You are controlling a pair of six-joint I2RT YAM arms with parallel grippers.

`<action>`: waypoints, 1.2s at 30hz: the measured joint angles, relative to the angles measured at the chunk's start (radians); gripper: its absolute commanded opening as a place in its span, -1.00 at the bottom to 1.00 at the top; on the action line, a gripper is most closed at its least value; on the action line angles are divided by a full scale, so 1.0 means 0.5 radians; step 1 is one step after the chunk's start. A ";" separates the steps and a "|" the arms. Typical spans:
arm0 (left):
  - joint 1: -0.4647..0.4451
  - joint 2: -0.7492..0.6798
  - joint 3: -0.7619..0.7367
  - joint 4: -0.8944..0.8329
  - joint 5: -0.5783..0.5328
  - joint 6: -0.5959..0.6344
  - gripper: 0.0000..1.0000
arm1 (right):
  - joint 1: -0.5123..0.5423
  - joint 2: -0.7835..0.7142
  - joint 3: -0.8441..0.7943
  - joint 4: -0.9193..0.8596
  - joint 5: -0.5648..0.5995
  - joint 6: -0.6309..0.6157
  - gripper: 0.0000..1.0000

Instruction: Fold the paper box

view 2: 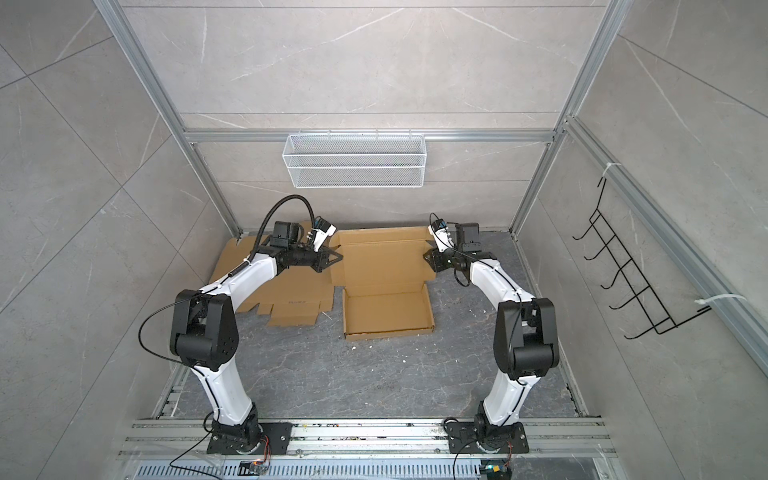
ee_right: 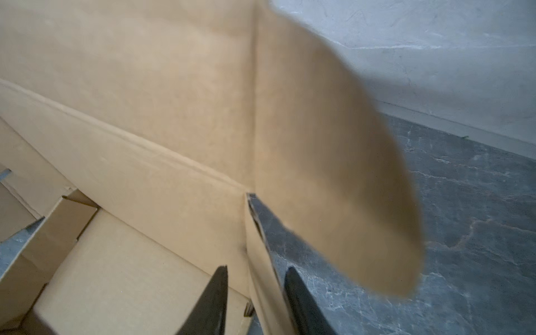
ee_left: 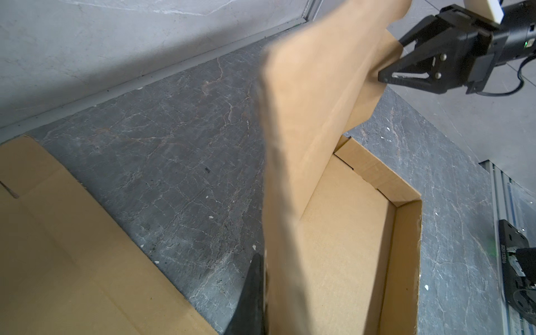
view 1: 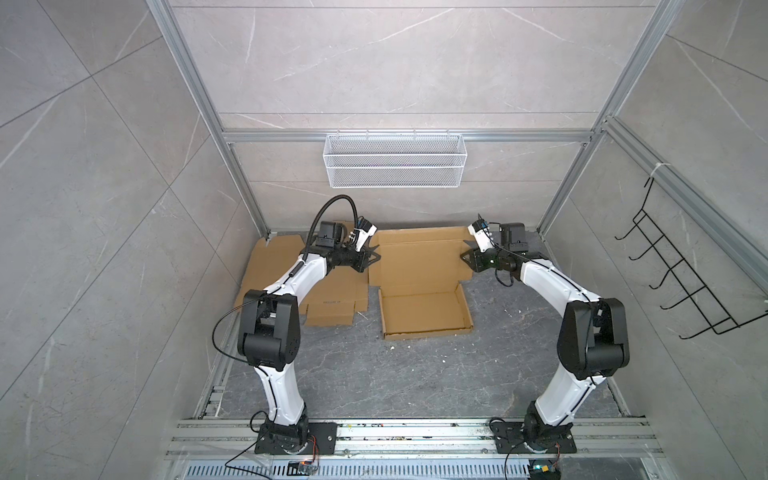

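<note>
The brown paper box (view 1: 426, 311) (view 2: 388, 311) sits mid-table, its shallow tray folded up at the front. Its lid panel (view 1: 415, 257) (view 2: 382, 257) is raised behind the tray. My left gripper (view 1: 376, 258) (view 2: 338, 257) is shut on the lid's left edge; the left wrist view shows one dark finger (ee_left: 252, 290) flat against the panel (ee_left: 304, 130), the other hidden behind it. My right gripper (view 1: 464, 254) (view 2: 426, 254) (ee_left: 391, 59) is at the lid's right edge. In the right wrist view its jaws (ee_right: 256, 269) straddle a thin side flap (ee_right: 261, 246), still apart, with a gap on one side.
A second flat cardboard blank (view 1: 274, 266) (view 2: 249, 274) (ee_left: 58, 246) lies under and beside the left arm. A white wire basket (view 1: 395, 160) hangs on the back wall. A black hook rack (view 1: 681, 282) hangs on the right wall. Aluminium frame posts stand at the back corners.
</note>
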 measured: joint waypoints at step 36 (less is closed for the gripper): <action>-0.396 -0.322 -0.977 1.544 -1.012 -0.814 -1.00 | 0.531 -0.681 -1.250 1.174 1.202 0.750 -1.00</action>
